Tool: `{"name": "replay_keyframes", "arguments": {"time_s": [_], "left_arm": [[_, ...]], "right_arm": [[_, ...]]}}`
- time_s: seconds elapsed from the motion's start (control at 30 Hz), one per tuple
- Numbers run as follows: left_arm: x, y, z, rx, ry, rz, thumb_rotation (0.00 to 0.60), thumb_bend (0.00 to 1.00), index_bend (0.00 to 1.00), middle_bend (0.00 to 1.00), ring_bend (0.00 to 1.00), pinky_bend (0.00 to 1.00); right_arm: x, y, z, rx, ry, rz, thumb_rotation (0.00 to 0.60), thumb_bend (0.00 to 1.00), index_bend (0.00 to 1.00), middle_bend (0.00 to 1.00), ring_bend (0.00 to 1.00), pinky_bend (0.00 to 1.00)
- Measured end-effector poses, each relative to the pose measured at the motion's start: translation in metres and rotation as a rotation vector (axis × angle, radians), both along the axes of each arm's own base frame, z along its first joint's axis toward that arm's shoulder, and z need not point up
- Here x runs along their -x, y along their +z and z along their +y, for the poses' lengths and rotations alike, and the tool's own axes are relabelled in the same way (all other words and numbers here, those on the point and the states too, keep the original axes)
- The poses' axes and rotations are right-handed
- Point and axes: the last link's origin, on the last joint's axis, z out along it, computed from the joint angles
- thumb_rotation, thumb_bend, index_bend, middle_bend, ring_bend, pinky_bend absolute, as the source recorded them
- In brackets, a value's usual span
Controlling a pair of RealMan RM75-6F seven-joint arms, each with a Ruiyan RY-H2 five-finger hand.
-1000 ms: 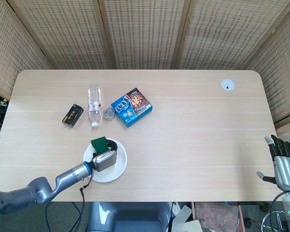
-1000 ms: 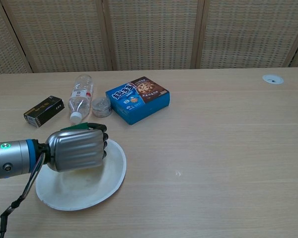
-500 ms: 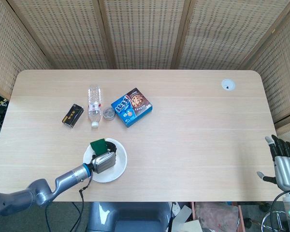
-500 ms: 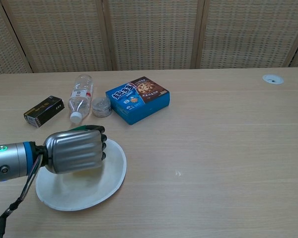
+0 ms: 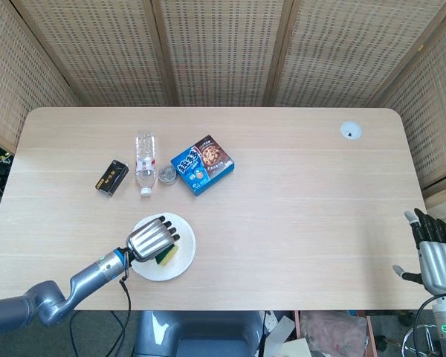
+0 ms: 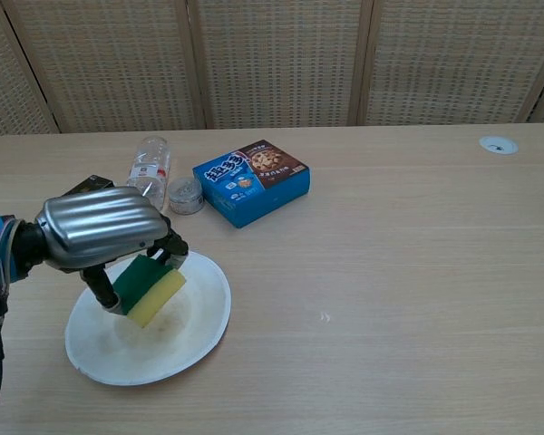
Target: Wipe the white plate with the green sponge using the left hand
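Note:
My left hand (image 6: 100, 231) grips the green and yellow sponge (image 6: 149, 288) and holds it tilted just above the white plate (image 6: 204, 313). In the head view the same left hand (image 5: 149, 238) hovers over the plate (image 5: 183, 253), with the sponge (image 5: 166, 257) peeking out beneath its fingers. Whether the sponge touches the plate is unclear. My right hand (image 5: 433, 256) hangs off the table's right edge, fingers apart and holding nothing.
Behind the plate stand a blue cookie box (image 6: 251, 181), a small round tin (image 6: 186, 195), a clear water bottle lying down (image 6: 148, 172) and a black box (image 5: 112, 177). A white grommet (image 6: 498, 144) sits at the far right.
My left hand has lifted and turned, shifting toward the plate's far-left side. The sponge now shows under its fingers instead of behind the hand. The right hand stayed put.

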Motion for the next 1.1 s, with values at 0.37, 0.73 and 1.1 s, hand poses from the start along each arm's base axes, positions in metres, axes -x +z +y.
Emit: {"name": "replay_keyframes", "arguments": {"time_s": [0.37,0.73,1.1], "left_arm": [[0.028,0.001,0.013,0.127,0.414,-0.322,0.6,0.19,0.73,0.65,0.48,0.55],[0.047,-0.029,0.021,0.138,0.54,-0.405,0.6,0.19,0.73,0.65,0.48,0.55],[0.053,-0.04,0.018,0.155,0.557,-0.431,0.6,0.19,0.73,0.65,0.48,0.55]], "right_arm": [[0.0,-0.002,0.0,-0.005,0.0,0.005,0.6,0.0,0.0,0.0,0.0,0.0],[0.001,-0.001,-0.001,-0.005,-0.005,0.004,0.6,0.0,0.0,0.0,0.0,0.0],[0.001,-0.001,-0.001,-0.005,-0.004,0.0,0.6,0.0,0.0,0.0,0.0,0.0]]}}
